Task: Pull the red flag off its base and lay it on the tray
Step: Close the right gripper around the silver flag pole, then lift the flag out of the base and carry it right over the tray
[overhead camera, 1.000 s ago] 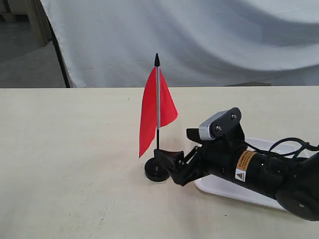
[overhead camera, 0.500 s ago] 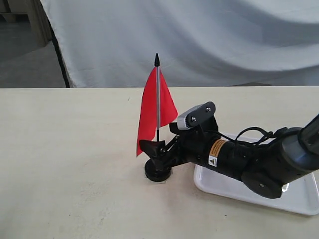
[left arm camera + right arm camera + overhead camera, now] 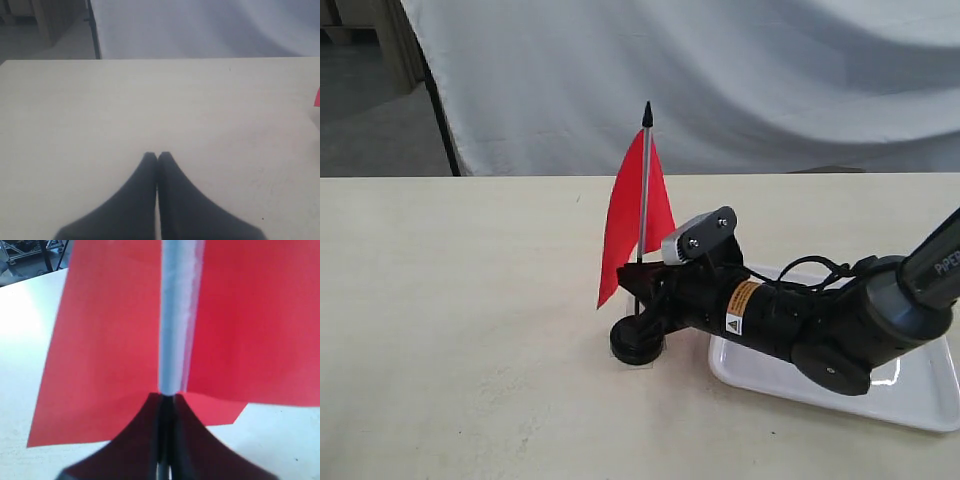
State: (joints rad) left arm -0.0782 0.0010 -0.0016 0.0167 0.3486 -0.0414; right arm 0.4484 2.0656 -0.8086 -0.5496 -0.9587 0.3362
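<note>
The red flag (image 3: pixel 628 225) stands on its silver-and-black pole (image 3: pixel 644 190) over the round black base (image 3: pixel 636 347), leaning slightly right. My right gripper (image 3: pixel 638 292) is shut on the pole's lower black part just above the base and leaves in view where the pole meets it. The right wrist view shows the pole (image 3: pixel 177 315) rising from between the closed fingers (image 3: pixel 166 397), with red cloth (image 3: pixel 100 340) on both sides. The white tray (image 3: pixel 920 400) lies to the right, under the right arm. My left gripper (image 3: pixel 157 155) is shut on nothing over bare table, outside the exterior view.
A cream table (image 3: pixel 450 300) carries everything. A white cloth backdrop (image 3: pixel 770 80) hangs behind its far edge. A sliver of red flag (image 3: pixel 317 97) shows at the edge of the left wrist view.
My right gripper slid forward from beside the base and closed on the pole. The flag's tip has shifted right and slightly up, and the pole now leans.
</note>
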